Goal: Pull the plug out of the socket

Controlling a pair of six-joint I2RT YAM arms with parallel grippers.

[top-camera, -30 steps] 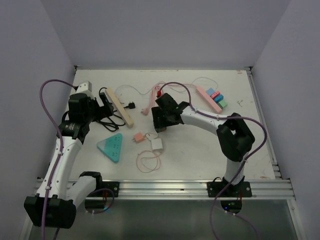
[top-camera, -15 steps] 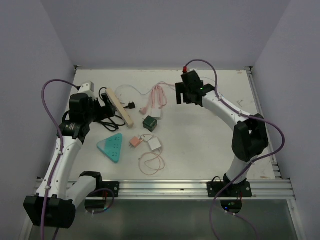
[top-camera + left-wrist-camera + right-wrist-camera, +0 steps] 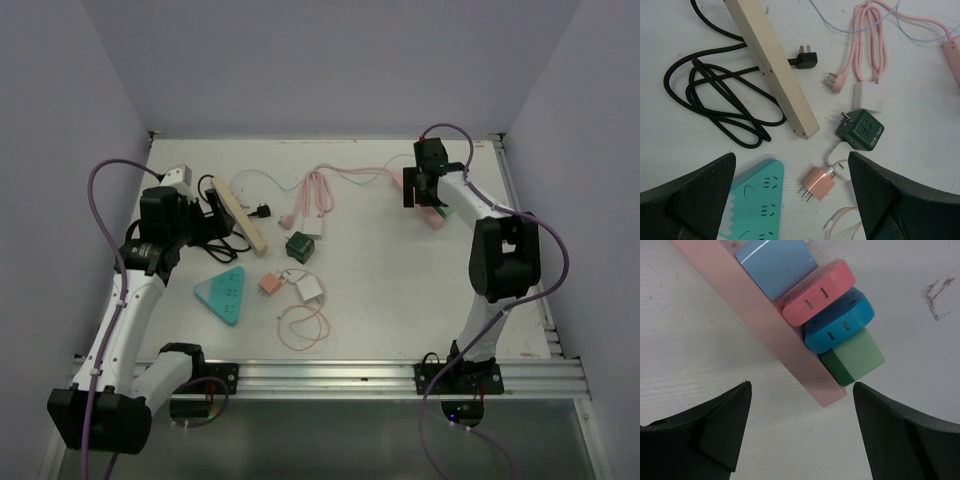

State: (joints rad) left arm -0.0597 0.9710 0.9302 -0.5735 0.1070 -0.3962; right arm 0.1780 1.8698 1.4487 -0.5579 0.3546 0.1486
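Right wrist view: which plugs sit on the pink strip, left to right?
light blue plug → coral plug → bright blue plug → green plug, seated side by side along the pink power strip.

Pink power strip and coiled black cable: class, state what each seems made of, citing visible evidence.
Pink power strip: probably moulded plastic, matte; smooth uniform faces, crisp edges. Coiled black cable: likely rubber or PVC sheath, slight sheen; bends in loose loops.
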